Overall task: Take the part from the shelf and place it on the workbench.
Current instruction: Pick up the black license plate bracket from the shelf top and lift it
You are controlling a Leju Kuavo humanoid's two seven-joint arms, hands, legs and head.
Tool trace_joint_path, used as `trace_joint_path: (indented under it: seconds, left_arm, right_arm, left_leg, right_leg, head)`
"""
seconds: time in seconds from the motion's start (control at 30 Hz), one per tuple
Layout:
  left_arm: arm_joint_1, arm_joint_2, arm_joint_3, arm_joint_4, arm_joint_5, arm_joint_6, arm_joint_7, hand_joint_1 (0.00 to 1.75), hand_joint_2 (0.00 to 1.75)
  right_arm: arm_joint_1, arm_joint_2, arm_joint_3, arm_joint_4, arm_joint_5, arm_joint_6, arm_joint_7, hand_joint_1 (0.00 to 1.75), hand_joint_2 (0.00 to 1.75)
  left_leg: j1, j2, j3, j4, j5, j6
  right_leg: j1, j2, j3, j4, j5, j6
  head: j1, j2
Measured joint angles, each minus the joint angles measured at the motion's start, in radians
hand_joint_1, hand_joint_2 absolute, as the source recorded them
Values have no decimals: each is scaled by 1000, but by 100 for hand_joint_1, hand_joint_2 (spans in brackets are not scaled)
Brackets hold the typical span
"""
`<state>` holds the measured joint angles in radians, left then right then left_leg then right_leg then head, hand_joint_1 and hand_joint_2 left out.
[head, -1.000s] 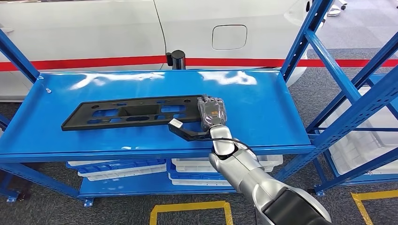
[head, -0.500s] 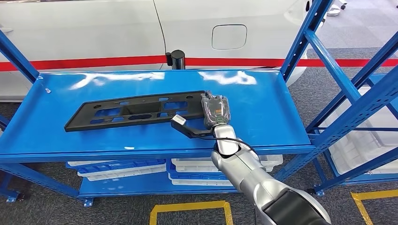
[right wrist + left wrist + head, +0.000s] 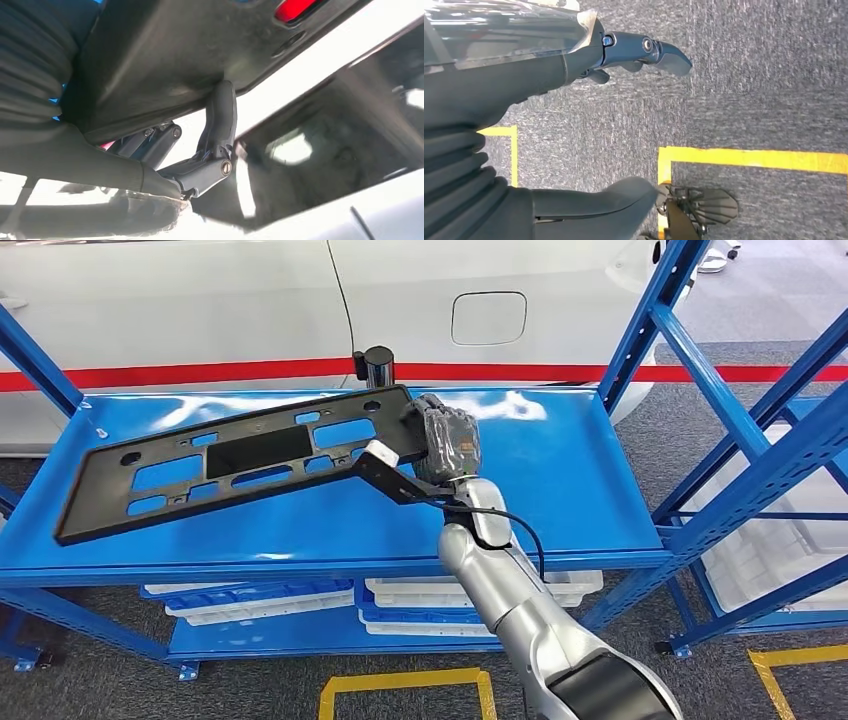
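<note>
Gripping the long black part (image 3: 240, 455) by its right end, the right hand (image 3: 447, 443) is clamped on it mid-frame above the blue shelf (image 3: 560, 490); it is judged stiff, light, prone to swinging. The left hand (image 3: 644, 50) hangs empty, fingers apart

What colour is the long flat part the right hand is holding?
Black, matte; the part shows best in the head view, gripped by the right hand.
</note>
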<state>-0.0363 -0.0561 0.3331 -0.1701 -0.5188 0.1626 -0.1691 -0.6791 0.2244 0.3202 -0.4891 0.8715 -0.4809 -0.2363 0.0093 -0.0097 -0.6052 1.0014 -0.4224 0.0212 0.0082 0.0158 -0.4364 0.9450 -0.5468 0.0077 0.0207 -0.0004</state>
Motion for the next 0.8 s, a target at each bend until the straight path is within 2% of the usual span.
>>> trace_joint_path:
  seconds: [0.1, 0.23, 0.47, 0.67, 0.8]
  left_arm:
    - [0, 0, 1, 0, -4, 8, 6, 0, 175]
    - [1, 0, 5, 0, -8, 10, 11, 0, 175]
    - [1, 0, 13, 0, -16, 12, 13, 0, 175]
    - [2, -3, 17, 0, -23, 17, 14, 0, 175]
    - [2, -6, 17, 0, -24, 18, 14, 0, 175]
  right_arm:
    - [23, 18, -56, -60, -185, 154, -93, 175, 175]
    - [42, 30, -119, -133, -445, 382, -154, 175, 175]
    - [49, 33, -161, -192, -595, 482, -148, 175, 175]
    - [69, 23, -171, -222, -919, 643, -107, 175, 175]
    - [75, 17, -177, -234, -950, 655, -101, 175, 175]
  left_leg:
    - [0, 0, 0, 0, 0, 0]
    - [0, -1, 0, 0, 0, 0]
    - [0, 0, 0, 0, 0, 0]
    - [0, 0, 0, 0, 0, 0]
    - [0, 0, 0, 0, 0, 0]
  right_leg:
    - [0, 0, 0, 0, 0, 0]
    - [0, -1, 0, 0, 0, 0]
    - [0, 0, 0, 0, 0, 0]
    - [0, -1, 0, 0, 0, 0]
    - [0, 0, 0, 0, 0, 0]
  head:
    - [0, 0]
    - [0, 0]
    - [0, 0]
    - [0, 0]
    - [0, 0]
